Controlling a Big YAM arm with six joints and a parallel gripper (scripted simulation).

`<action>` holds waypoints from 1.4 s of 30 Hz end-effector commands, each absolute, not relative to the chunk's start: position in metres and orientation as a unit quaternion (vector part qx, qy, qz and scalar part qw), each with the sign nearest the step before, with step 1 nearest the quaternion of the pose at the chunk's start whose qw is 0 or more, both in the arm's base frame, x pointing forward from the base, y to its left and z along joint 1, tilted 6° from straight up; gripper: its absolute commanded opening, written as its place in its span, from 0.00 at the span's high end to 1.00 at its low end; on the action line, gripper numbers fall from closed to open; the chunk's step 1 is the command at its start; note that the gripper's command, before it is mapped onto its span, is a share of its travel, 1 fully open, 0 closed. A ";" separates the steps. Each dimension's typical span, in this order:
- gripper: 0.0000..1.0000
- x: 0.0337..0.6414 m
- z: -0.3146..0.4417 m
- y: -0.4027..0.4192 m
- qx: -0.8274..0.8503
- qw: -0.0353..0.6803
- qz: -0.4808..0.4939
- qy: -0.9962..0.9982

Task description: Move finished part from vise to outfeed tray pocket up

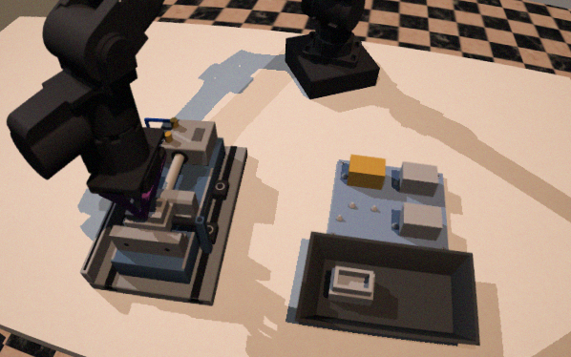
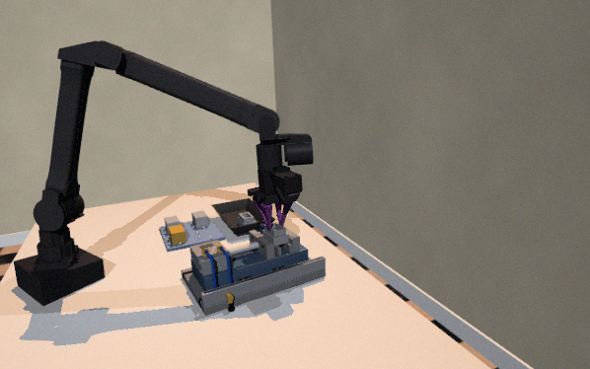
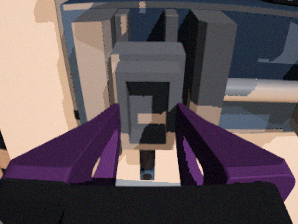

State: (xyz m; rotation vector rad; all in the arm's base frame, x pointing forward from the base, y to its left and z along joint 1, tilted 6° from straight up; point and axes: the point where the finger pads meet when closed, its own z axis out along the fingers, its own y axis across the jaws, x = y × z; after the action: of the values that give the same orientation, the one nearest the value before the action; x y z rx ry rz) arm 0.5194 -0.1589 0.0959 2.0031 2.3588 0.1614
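The finished part (image 3: 148, 70) (image 1: 163, 210) (image 2: 277, 232) is a grey block with a dark pocket, and it sits between the jaws of the vise (image 1: 148, 267) (image 2: 257, 270) at the left of the table. My gripper (image 3: 147, 112) (image 1: 138, 208) (image 2: 273, 220) reaches down from above, and its purple fingers are shut on the two sides of the part. The part still sits low in the vise. The dark outfeed tray (image 1: 391, 249) (image 2: 228, 213) stands at the front right, apart from the vise.
Another grey pocketed part (image 1: 351, 284) (image 2: 245, 217) lies pocket up in the tray. Behind the tray a blue plate (image 1: 370, 224) carries an orange block (image 1: 367, 171) and two grey blocks (image 1: 419, 178) (image 1: 420, 220). The arm's base (image 1: 329, 62) stands at the back.
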 end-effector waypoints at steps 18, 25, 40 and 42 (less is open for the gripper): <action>1.00 0.531 0.153 -0.168 0.650 0.054 0.064 0.755; 1.00 0.530 0.166 -0.168 0.647 0.054 0.065 0.758; 1.00 0.529 0.171 -0.170 0.646 0.051 0.063 0.759; 1.00 0.529 0.171 -0.170 0.646 0.052 0.063 0.759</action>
State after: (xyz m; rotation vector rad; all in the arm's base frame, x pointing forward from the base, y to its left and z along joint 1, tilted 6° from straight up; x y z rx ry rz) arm 0.5075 -0.1568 0.1266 2.0300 2.3792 0.1423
